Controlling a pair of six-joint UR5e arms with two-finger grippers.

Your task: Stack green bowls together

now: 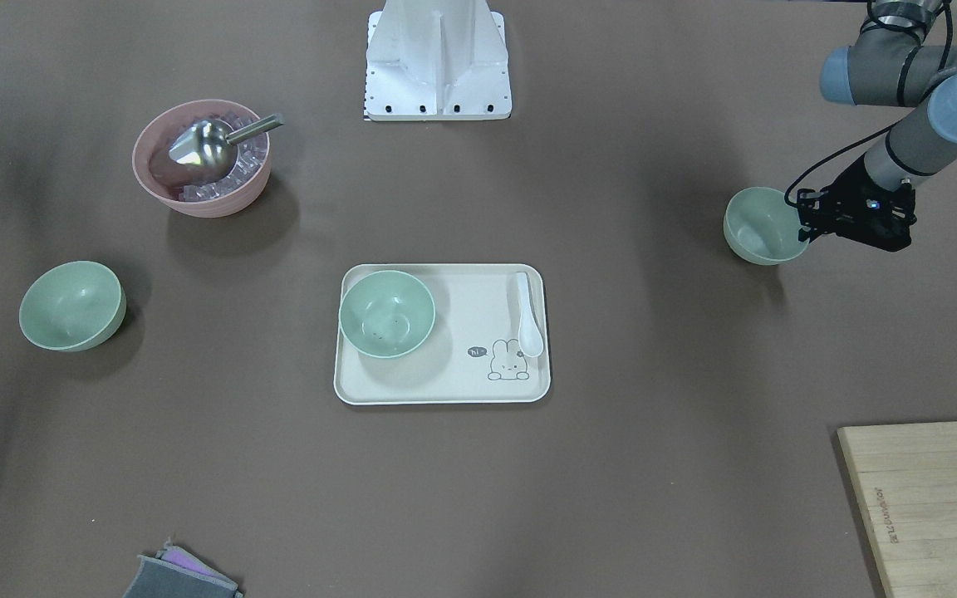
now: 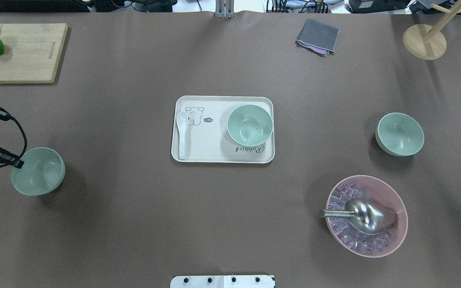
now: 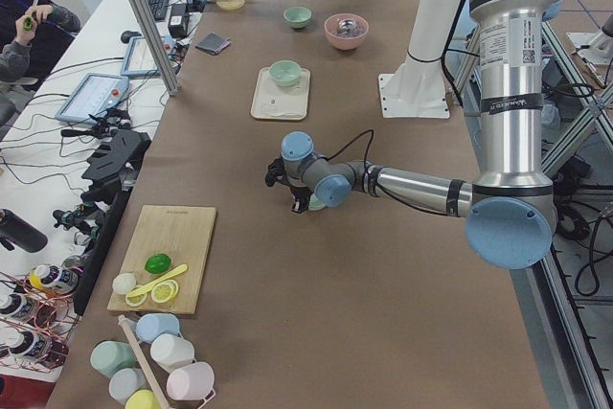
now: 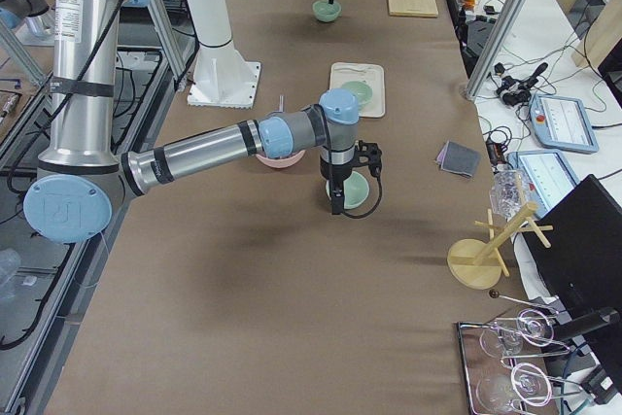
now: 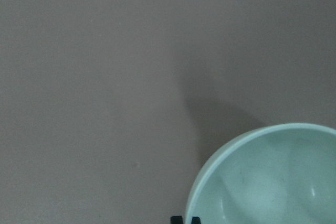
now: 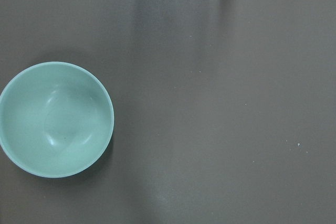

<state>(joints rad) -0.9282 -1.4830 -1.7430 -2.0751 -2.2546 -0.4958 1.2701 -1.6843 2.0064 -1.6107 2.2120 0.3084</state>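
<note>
Mint-green bowl (image 1: 761, 224), left gripper (image 1: 808, 229) pinching its rim, right gripper (image 4: 335, 204) near 2nd bowl (image 2: 399, 134), open

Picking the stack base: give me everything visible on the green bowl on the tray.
The small round pale mint-green plastic-looking bowl stands upright, mouth up, empty but for dark specks inside. It sits on the cream rectangular tray, at the end opposite the white spoon, which lies apart from it. Nothing else touches it.

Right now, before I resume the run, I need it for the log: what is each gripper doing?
Left gripper: shut on the rim of a green bowl.
Right gripper: open and empty, above another green bowl.
</note>
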